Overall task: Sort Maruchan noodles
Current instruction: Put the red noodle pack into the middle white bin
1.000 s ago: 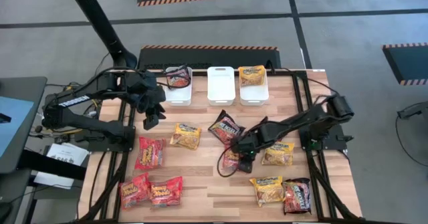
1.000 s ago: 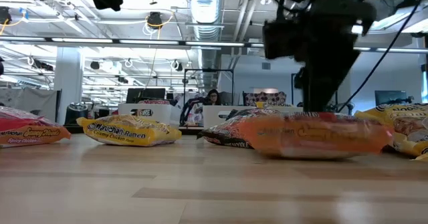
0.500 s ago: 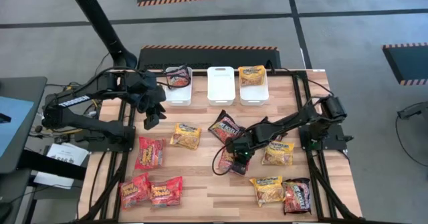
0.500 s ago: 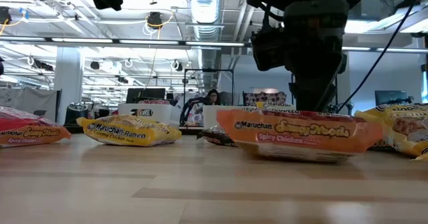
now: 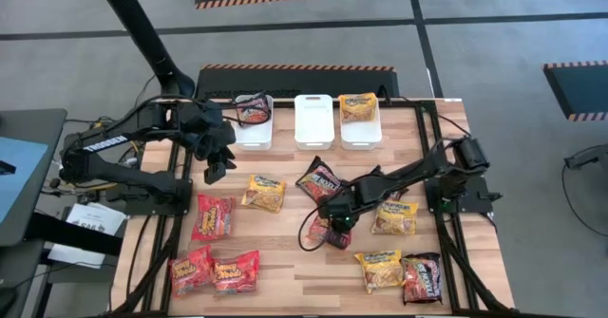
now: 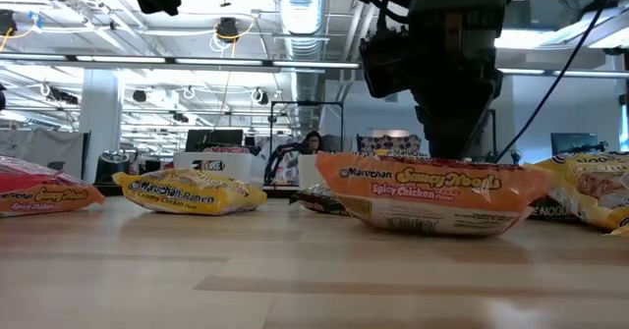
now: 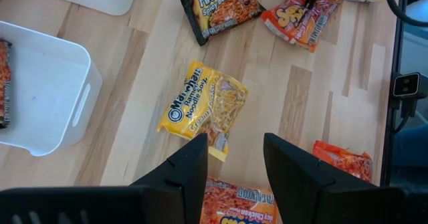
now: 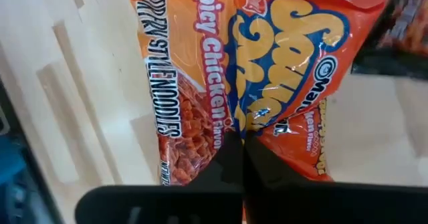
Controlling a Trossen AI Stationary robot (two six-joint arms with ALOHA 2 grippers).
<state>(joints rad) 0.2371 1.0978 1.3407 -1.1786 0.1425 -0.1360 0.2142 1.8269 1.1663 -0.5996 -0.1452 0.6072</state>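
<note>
An orange Spicy Chicken noodle packet (image 5: 326,233) lies mid-table, and my right gripper (image 5: 334,220) is shut on it from above; the low view shows the gripper (image 6: 444,144) over that packet (image 6: 432,197). My left gripper (image 5: 215,163) hangs open in the air at the table's left, above a yellow packet (image 7: 204,107) lying flat on the wood. Three white bins (image 5: 314,121) stand along the far edge. The left bin holds a dark packet (image 5: 253,111), the right bin a yellow one (image 5: 358,103). My right gripper pinches a raised fold of wrapper in the middle of the orange packet's printed top face (image 8: 249,120) between its two fingers (image 8: 231,158). The fingers come steeply from above, slanting in from the table's right. The packet's underside (image 6: 432,229) rests on the table.
Loose packets lie around: a black one (image 5: 320,179) and a yellow one (image 5: 394,218) close to the right gripper, yellow (image 5: 380,269) and black (image 5: 423,278) at the near right, and three red ones (image 5: 213,216) at the near left. Bare wood shows at the near middle.
My right gripper has moved toward the table's left and near edge, sunk a little, and shut on the orange packet. The packet has slid and turned with it, so its printed label now faces the low view.
</note>
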